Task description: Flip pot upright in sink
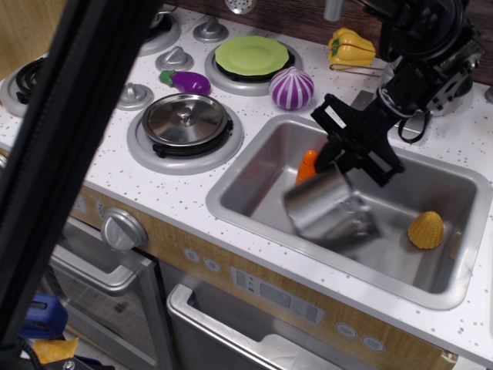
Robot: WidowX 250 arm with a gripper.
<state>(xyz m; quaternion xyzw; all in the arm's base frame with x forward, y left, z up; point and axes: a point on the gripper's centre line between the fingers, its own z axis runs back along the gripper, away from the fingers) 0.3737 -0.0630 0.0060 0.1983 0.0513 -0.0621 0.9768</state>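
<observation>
We find the pot (330, 208) motion-blurred and tilted mid-sink (254, 166), right of the orange veg. (308, 164). The tool (356, 140) sits at its far upper edge, prob. for tipping; whether it grips, we cannot tell. Not yet upright.

The arm is mostly matt black. Its pincer (356, 148) is built of flat, angular black plates with squared ends, one end catching a pale highlight. Behind it sits a bulkier black wrist housing (424, 46) with silvery metal parts on its side. A thin black cable (410, 132) loops loosely beneath the wrist. A broad, blurred black beam (69, 146) crosses the near left.
</observation>
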